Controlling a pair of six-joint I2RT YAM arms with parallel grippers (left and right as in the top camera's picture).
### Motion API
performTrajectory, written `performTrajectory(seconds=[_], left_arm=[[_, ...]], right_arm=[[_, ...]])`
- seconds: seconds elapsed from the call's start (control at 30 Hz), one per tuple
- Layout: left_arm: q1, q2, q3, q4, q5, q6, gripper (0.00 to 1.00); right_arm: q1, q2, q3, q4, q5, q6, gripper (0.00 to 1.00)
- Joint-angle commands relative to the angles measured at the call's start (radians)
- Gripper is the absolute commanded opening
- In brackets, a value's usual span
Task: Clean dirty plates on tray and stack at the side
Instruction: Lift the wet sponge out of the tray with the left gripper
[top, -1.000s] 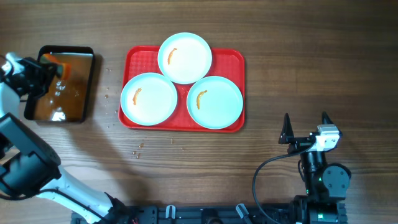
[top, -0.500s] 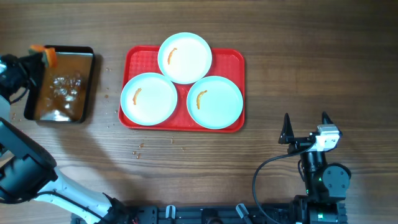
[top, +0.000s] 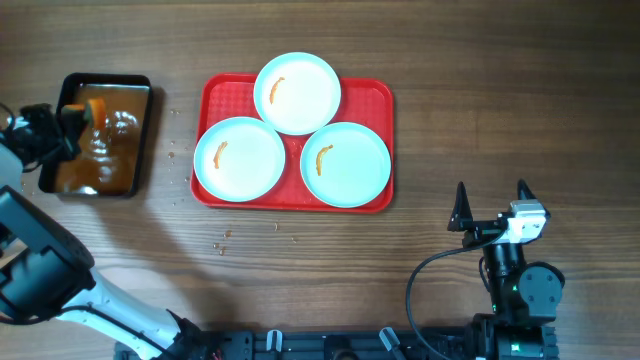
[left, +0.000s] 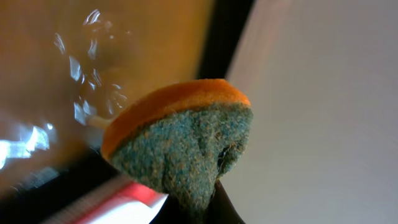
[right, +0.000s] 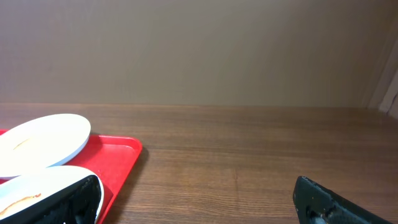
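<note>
Three white plates sit on the red tray (top: 377, 95): one at the back (top: 297, 93), one front left (top: 239, 159), one front right (top: 345, 164). Each has an orange smear. My left gripper (top: 72, 115) is shut on an orange and green sponge (left: 180, 137) at the left part of the black tray (top: 108, 81) of brownish liquid. My right gripper (top: 491, 207) is open and empty, resting at the front right, apart from the red tray. The right wrist view shows two plates (right: 43, 138) and the tray's corner (right: 121, 152).
Small crumbs (top: 222, 240) lie on the wooden table in front of and to the left of the red tray. A black cable (top: 425, 280) loops by the right arm's base.
My left gripper with the sponge swung from inside the black tray to its back left corner, then came back down over the liquid's left part. The liquid's surface is rippled. The right arm is still.
</note>
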Motion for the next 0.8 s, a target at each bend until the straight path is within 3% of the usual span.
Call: performTrajectory(seconds=[0.0,0.2,0.3,0.57,0.63,0.77], left_arm=[[-0.034,-0.009,-0.007,0.026,-0.128,0.243,0.04],[-0.034,-0.205,0.039,0.078,-0.074,0.242,0.04],[-0.059,-0.288,0.038,0.093,-0.15,0.243,0.04],[-0.123,-0.032,-0.002,0.056,-0.457,0.422,0.04],[-0.109,-0.016,-0.001,0.054,-0.452,0.467,0.04],[-0.104,-0.172,0.046,0.069,-0.318,0.466,0.04]], right_arm=[[-0.004,-0.008,-0.003,0.005,0.006,-0.013,1.0],[-0.004,-0.008,-0.003,0.005,0.006,-0.013,1.0],[-0.004,-0.008,-0.003,0.005,0.006,-0.013,1.0],[-0.004,-0.008,-0.003,0.005,0.006,-0.013,1.0],[-0.004,-0.008,-0.003,0.005,0.006,-0.013,1.0],[-0.004,-0.008,-0.003,0.005,0.006,-0.013,1.0]])
